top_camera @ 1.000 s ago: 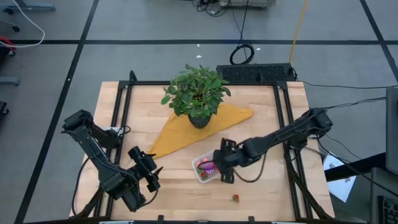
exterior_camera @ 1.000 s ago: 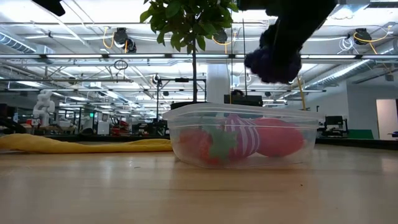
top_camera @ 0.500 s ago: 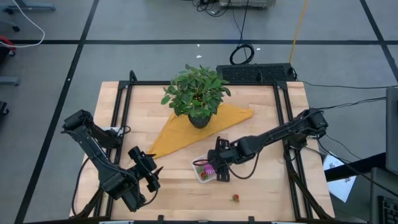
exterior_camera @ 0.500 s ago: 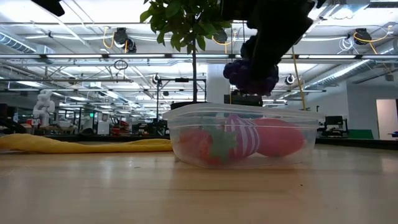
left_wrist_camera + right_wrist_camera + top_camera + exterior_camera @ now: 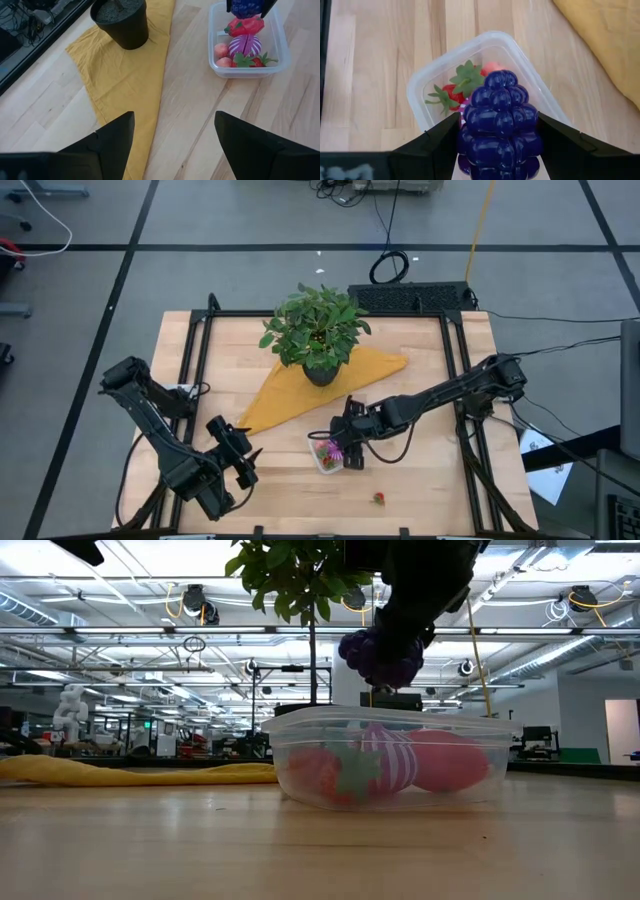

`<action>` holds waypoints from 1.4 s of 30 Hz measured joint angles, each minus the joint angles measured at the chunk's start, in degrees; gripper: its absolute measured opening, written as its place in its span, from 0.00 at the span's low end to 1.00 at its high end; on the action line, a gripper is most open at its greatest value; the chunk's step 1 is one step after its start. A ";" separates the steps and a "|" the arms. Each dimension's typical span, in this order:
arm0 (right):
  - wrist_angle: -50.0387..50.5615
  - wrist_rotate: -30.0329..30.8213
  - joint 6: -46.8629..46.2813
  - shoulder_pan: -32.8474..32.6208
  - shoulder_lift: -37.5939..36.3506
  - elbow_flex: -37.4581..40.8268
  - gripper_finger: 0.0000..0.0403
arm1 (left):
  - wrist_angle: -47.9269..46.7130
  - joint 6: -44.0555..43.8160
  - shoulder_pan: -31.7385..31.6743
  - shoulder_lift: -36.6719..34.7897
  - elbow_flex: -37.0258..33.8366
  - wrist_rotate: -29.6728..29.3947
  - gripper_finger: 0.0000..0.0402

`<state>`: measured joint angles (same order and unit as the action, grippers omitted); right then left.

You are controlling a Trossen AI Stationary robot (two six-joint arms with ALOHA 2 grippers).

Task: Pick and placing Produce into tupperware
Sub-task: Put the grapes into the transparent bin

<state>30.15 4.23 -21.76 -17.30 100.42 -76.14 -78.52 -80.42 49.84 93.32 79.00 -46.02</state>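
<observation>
The right gripper (image 5: 497, 150) hangs just above the clear container (image 5: 427, 82), its fingers clamped on a purple grape bunch (image 5: 499, 122) that sits over the open top without touching the rim. Strawberries (image 5: 451, 95) and a pink striped piece (image 5: 243, 44) already lie inside. The container stands on bare wood near the front of the table (image 5: 430, 490), beside a yellow cloth (image 5: 300, 385) holding a potted plant (image 5: 315, 330). One loose strawberry (image 5: 379, 499) lies near the table's front edge. The left gripper (image 5: 243, 456) waits well apart, fingers spread and empty.

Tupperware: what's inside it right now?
The tupperware holds strawberries, a striped pink-purple piece and pink round pieces. The right gripper holds the purple grapes above, hiding part of it.
</observation>
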 joint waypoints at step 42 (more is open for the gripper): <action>3.47 0.00 -4.79 -0.17 0.00 0.07 0.56 | 0.79 0.73 0.00 0.00 0.00 -0.04 0.69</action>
<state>33.62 4.23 -26.55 -17.47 100.42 -76.07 -77.73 -79.69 49.84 93.32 79.00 -46.06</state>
